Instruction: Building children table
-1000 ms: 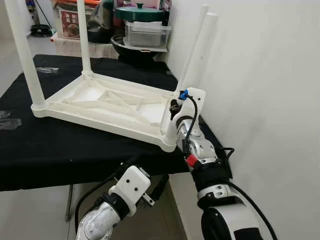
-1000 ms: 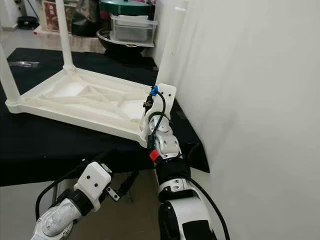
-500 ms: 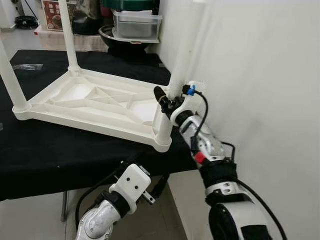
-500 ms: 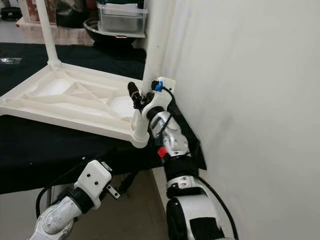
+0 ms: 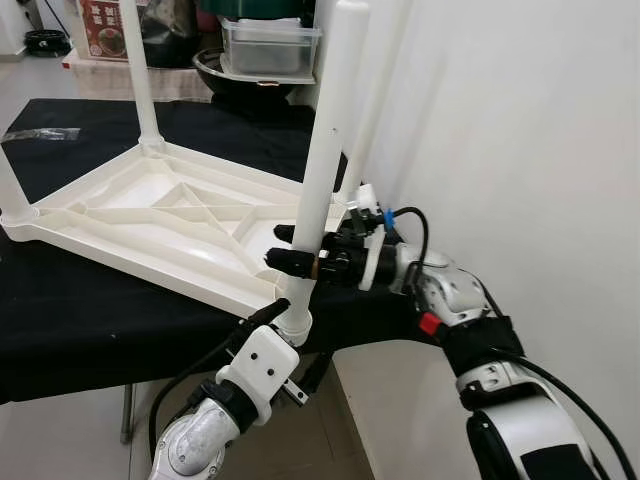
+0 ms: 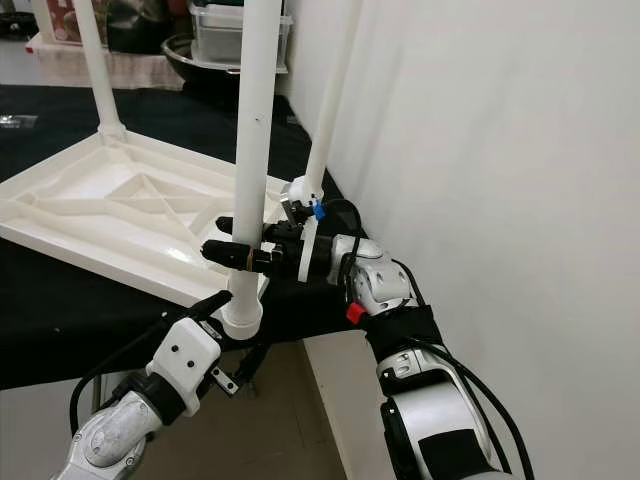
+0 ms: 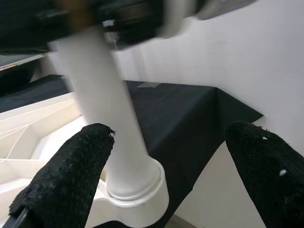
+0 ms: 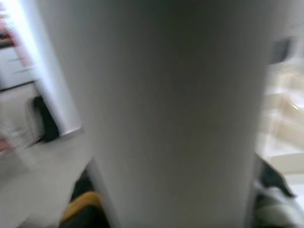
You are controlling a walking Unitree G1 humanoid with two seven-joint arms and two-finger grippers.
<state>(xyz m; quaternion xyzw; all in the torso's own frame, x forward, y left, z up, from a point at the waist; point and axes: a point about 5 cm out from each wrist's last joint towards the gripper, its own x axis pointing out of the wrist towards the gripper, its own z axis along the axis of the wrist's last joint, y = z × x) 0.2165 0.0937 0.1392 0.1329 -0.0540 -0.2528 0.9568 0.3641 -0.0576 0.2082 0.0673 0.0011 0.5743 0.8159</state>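
While the leg is being seated:
Right gripper (image 5: 292, 262): clamped on leg (image 5: 327, 150), just above corner socket (image 5: 294, 320).
Left gripper (image 7: 156, 190): open, below socket.
Advice: keep leg upright, turn it to screw it in.

We are in a lived-in home, in a corner used partly for storage. Behind the black-clothed table (image 5: 60, 320) we see household clutter pushed against a plain white wall (image 5: 520, 130): a clear plastic storage box (image 5: 270, 48) with a lid, a dark round pan or basin (image 5: 235, 75) under it, and a printed cardboard carton (image 5: 100, 25) standing on a low cloth-covered surface. On the table lies an upturned white plastic children's table (image 5: 170, 215) with screw-in legs, the sort of small furniture we would find in a family's rooms rather than in a lab or shop
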